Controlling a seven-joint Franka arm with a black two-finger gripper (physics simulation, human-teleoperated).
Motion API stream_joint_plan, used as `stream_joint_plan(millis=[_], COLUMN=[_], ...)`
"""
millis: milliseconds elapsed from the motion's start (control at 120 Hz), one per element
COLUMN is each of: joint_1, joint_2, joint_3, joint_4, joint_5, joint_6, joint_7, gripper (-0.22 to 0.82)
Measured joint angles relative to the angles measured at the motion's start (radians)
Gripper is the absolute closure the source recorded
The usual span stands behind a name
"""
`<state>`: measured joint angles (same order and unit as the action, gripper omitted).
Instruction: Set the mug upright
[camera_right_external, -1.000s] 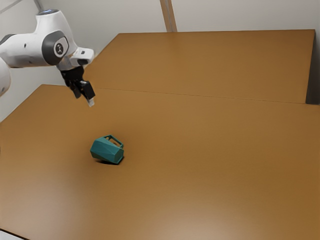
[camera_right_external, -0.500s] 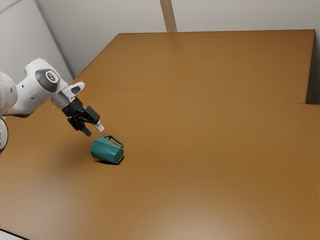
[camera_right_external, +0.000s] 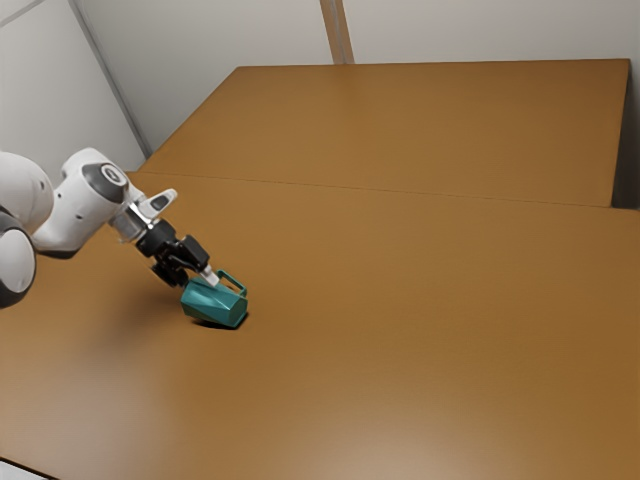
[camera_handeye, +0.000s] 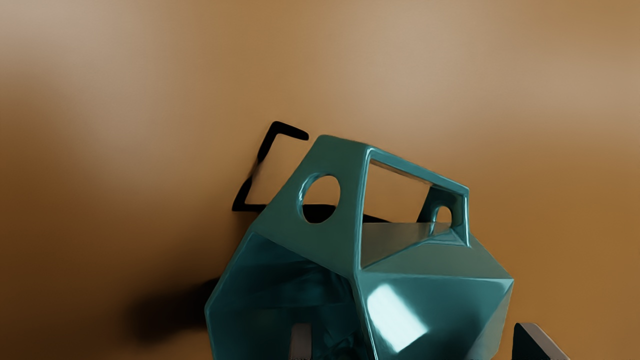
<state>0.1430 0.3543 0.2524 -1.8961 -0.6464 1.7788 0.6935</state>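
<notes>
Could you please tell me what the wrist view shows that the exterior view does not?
From the wrist view: the hollow inside of the mug, with one of the parted jaws in front of its mouth.
From the exterior view: the arm and the pale wall.
In both: the mug lying tipped over, its handle, and the table.

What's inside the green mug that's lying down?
Inside the mug, I see dark teal walls. One finger of the gripper shows against the opening, but I can't tell if it pokes in. The mug's own side covers the deeper part, so that stays hidden.
</notes>
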Motion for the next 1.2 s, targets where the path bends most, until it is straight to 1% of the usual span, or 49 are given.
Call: stream_joint_plan(millis=[175, 433, 608, 792, 875, 1025, 1200], joint_1=[0.002, 0.004, -0.008, -0.033, -0.066, -0.143, -0.258], joint_2=[0.003, -0.006, -0.022, -0.051, -0.074, -0.118, -0.102], joint_3=[-0.002, -0.001, -0.001, -0.001, 0.001, 0.001, 0.001], joint_4=[0.0, -0.007, -0.005, -0.007, -0.007, 0.009, 0.062], joint_5=[-0.013, -0.059, -0.105, -0.117, -0.099, 0.027, 0.288], joint_6=[-0.007, -0.031, -0.058, -0.071, -0.058, -0.002, 0.102], joint_7=[0.012, 0.025, 0.031, 0.033, 0.03, 0.018, 0.001], gripper=[0.48, 0.66, 0.73, 0.76, 0.77, 0.77, 0.78])
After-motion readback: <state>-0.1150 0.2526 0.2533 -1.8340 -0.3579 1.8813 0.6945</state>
